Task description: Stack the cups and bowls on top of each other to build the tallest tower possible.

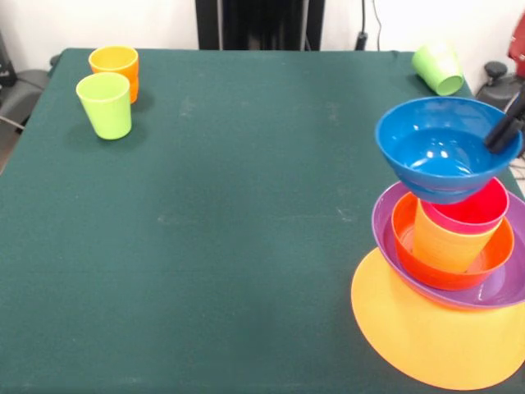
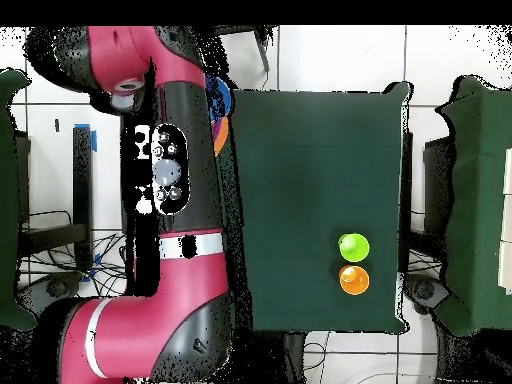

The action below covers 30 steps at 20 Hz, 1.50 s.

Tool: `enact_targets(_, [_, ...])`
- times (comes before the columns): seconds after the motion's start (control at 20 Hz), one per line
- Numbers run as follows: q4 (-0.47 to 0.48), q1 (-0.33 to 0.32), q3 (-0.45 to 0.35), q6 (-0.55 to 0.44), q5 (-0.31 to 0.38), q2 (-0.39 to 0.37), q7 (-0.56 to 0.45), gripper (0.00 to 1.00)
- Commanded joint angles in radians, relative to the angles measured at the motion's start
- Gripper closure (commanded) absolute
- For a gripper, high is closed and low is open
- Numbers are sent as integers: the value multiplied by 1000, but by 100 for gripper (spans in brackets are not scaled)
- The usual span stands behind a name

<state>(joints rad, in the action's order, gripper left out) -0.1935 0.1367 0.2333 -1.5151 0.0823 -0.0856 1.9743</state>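
Note:
The tower stands at the table's right edge in the front view: a large orange-yellow bowl [image 1: 426,332] lowest, then a purple bowl [image 1: 385,226], a red-orange bowl [image 1: 404,238], a yellow-orange cup [image 1: 443,242] and a red cup [image 1: 480,212]. A blue bowl [image 1: 435,152] is held upright over the red cup. My gripper [image 1: 499,136] reaches in from the right. One black finger lies inside the blue bowl's right rim and the other is hidden. An orange cup [image 1: 115,64] and a lime green cup [image 1: 105,105] stand upright at the far left. A light green cup [image 1: 437,68] lies tipped at the far right.
In the overhead view my red arm [image 2: 170,190] covers the tower; only slivers of the blue bowl [image 2: 221,100] and an orange bowl [image 2: 221,136] show beside it. The lime cup [image 2: 353,246] and orange cup [image 2: 354,280] stand by the table's right edge there.

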Motion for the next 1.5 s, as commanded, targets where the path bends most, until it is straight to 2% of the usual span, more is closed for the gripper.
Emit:
enact_targets(0.05, [140, 33, 50, -149, -18, 91, 213, 100])
enact_targets(0.25, [160, 37, 102, -165, -48, 110, 214, 100])
enact_targets(0.5, [149, 50, 143, -196, -107, 120, 271, 100])
enact_targets(0.75, [146, 69, 184, -178, -161, 142, 311, 100])
enact_targets(0.9, [148, 80, 226, -139, -168, 158, 343, 100])
enact_targets(1.2, [120, 100, 258, -80, -191, 171, 385, 100])
enact_targets(1.5, [133, 104, 315, -24, -174, 189, 382, 100])
